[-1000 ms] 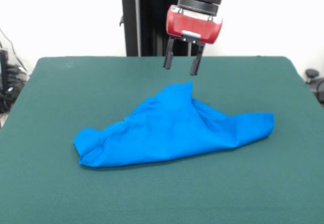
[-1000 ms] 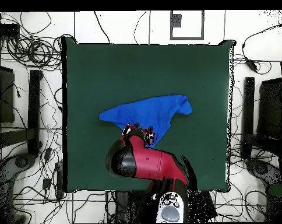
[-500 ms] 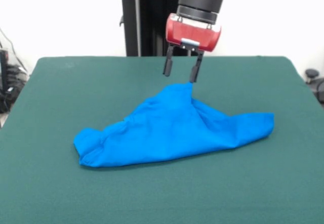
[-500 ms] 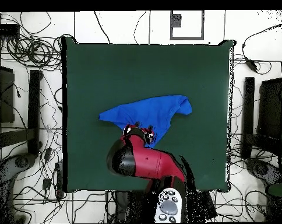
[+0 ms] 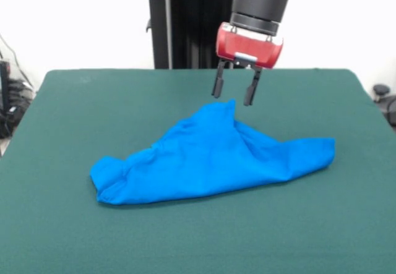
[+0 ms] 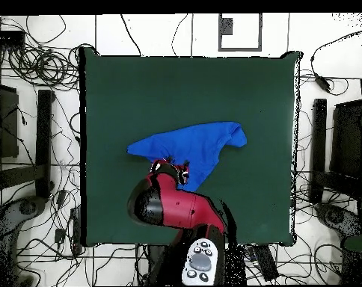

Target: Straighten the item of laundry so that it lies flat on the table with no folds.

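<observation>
Open green surface (image 5: 62,237) on every side of crumpled blue shirt (image 5: 210,159); raised peak of cloth just beneath hovering gripper (image 5: 234,94), jaws parted.

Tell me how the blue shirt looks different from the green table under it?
The shirt is bright blue; the table is dark green. The shirt is bunched up, rising to a peak just under the open hand, while the table lies flat. The shirt is much smaller, covering only the table's middle. Both look like soft cloth.
</observation>
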Robot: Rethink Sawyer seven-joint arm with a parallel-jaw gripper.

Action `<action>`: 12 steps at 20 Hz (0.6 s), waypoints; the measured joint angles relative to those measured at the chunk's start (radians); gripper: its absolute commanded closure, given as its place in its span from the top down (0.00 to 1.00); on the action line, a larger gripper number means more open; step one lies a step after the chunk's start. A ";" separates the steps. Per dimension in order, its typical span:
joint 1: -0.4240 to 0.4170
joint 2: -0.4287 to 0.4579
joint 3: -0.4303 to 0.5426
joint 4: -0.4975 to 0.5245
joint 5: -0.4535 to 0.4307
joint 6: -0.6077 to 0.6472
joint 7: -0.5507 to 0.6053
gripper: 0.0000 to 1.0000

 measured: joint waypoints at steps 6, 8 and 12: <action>0.018 0.009 -0.003 0.000 0.025 -0.010 0.000 1.00; 0.017 0.010 -0.003 0.000 0.024 -0.016 0.000 1.00; 0.016 0.015 -0.003 0.000 0.024 -0.043 0.000 1.00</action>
